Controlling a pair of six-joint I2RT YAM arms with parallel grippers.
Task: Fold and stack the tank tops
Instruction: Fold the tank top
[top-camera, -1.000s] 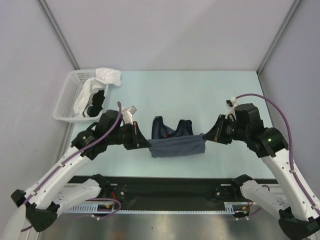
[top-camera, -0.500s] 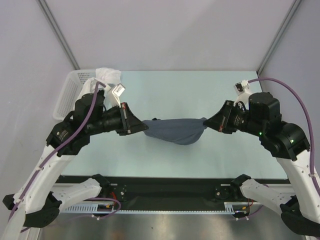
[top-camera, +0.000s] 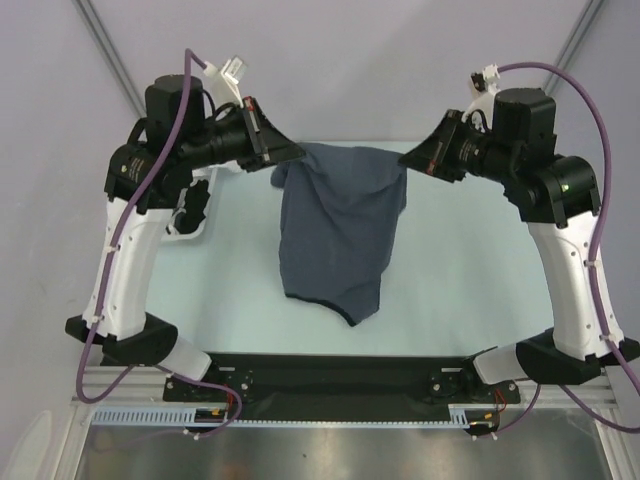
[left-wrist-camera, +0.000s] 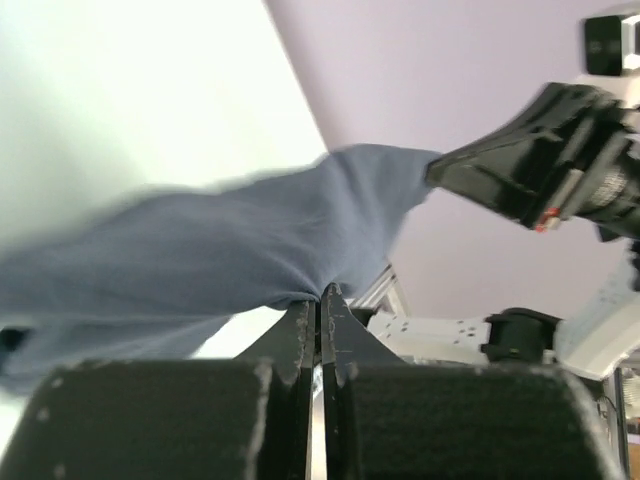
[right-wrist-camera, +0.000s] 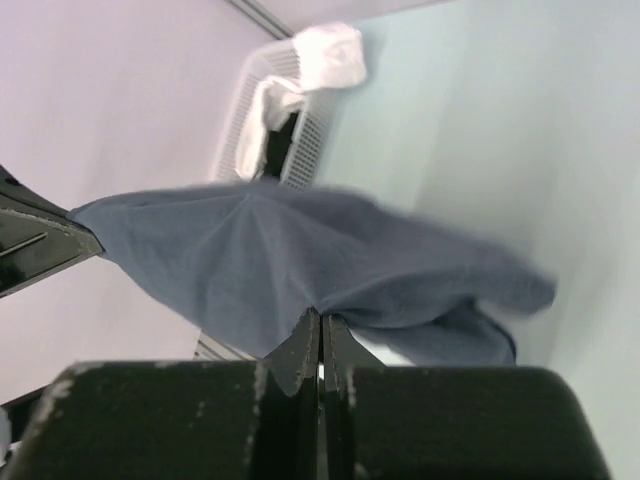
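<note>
The slate-blue tank top (top-camera: 338, 225) hangs in the air above the table, stretched between my two raised grippers and drooping toward the near edge. My left gripper (top-camera: 290, 156) is shut on its top left corner, and my right gripper (top-camera: 410, 160) is shut on its top right corner. In the left wrist view the cloth (left-wrist-camera: 200, 250) bunches into the closed tips of the left gripper (left-wrist-camera: 321, 292). The right wrist view shows the cloth (right-wrist-camera: 300, 250) pinched in the right gripper (right-wrist-camera: 321, 315). A black cloth (right-wrist-camera: 275, 140), seemingly the black tank top, lies in the basket.
A white lattice basket (right-wrist-camera: 250, 95) stands at the table's far left, with a white cloth (right-wrist-camera: 330, 55) draped over its rim. In the top view my left arm hides most of it. The pale green table (top-camera: 470, 260) lies below the hanging top.
Both arms have risen and swung toward the far side with the slate-blue top in their grip. It has come off the table and now hangs at full length.
</note>
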